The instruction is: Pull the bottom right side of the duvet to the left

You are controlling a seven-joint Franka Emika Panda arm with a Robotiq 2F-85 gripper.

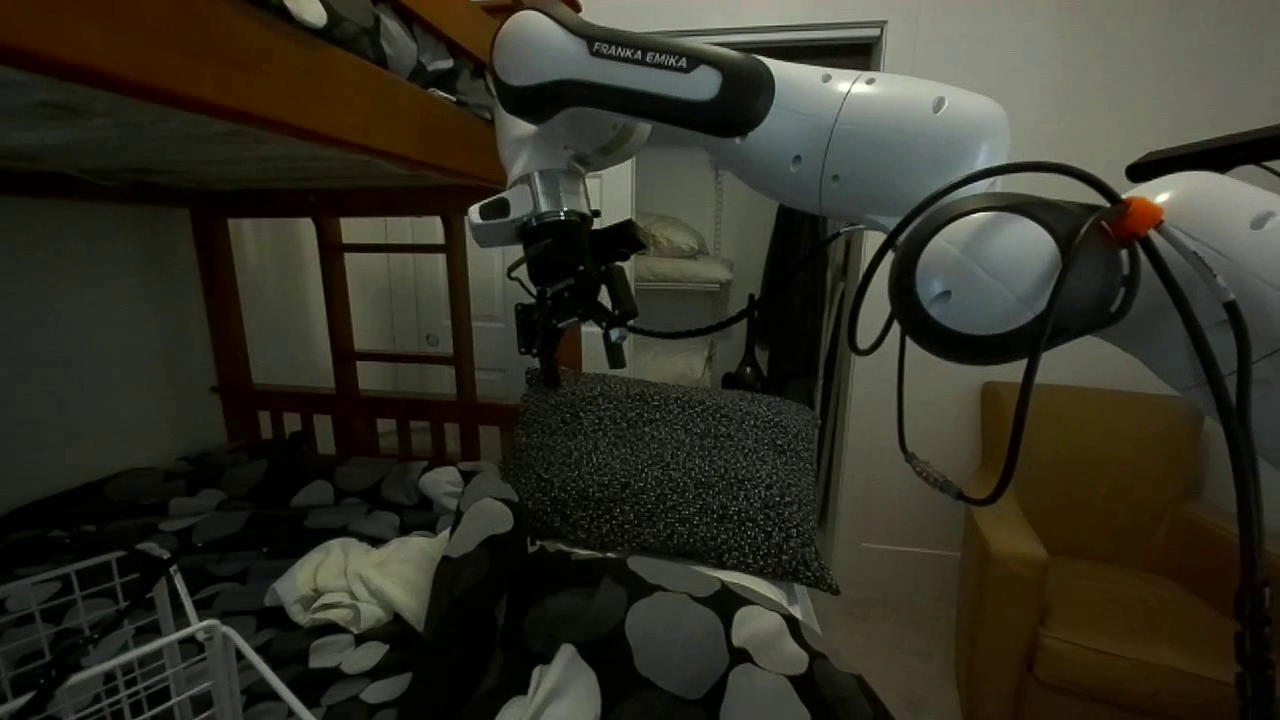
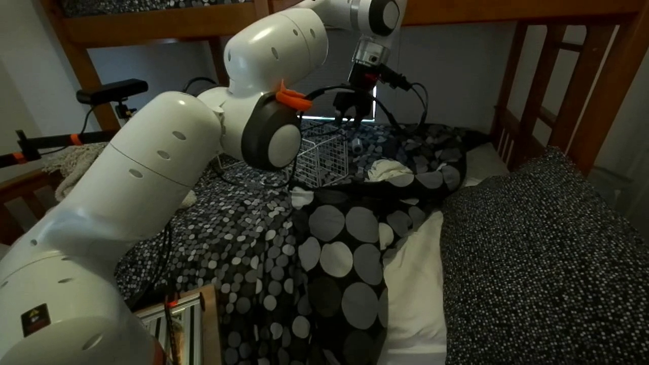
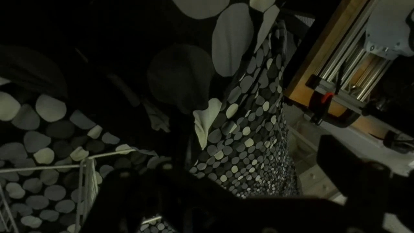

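Plainly, one gripper (image 1: 582, 361) (two fingers (image 1: 614, 350), spread wide) hangs above one dotted duvet (image 2: 336, 258). One speckled pillow (image 2: 547, 253) rests near its edge.

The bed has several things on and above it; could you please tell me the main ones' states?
Gripper: open, nothing visibly held.
Duvet: rumpled, partly folded back.
White sheet: partly uncovered.
Speckled pillow: tilted.
Cream cloth: crumpled.
Wire basket: set down, not gripped.

Parted fingers (image 1: 614, 346) above duvet (image 1: 575, 618)
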